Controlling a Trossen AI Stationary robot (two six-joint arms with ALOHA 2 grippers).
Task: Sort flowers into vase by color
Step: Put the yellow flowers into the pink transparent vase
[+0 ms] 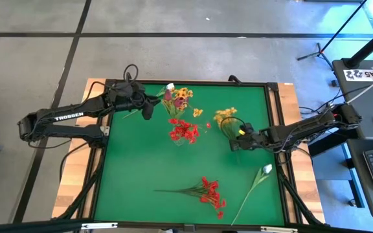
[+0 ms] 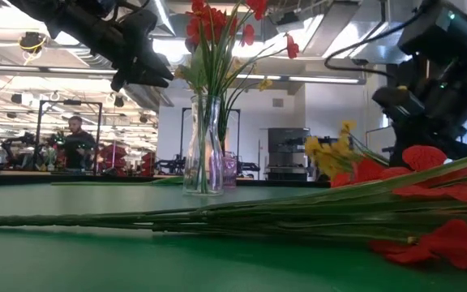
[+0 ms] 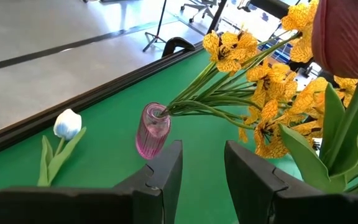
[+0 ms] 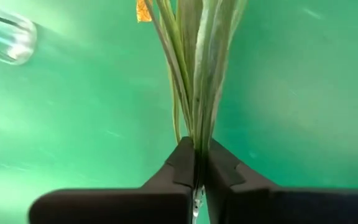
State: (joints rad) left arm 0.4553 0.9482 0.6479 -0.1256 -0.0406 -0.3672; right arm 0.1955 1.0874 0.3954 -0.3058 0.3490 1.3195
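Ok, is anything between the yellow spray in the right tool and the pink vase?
Nothing directly between. The vase of red flowers stands just beside the line from the yellow spray to the pink vase, and the open left tool hovers by it.

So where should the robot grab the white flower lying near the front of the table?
Probably mid-stem on the white flower. It lies flat on the green table, bud toward the right arm, so a hand coming straight down across the thin bare stem should avoid crushing the bud.
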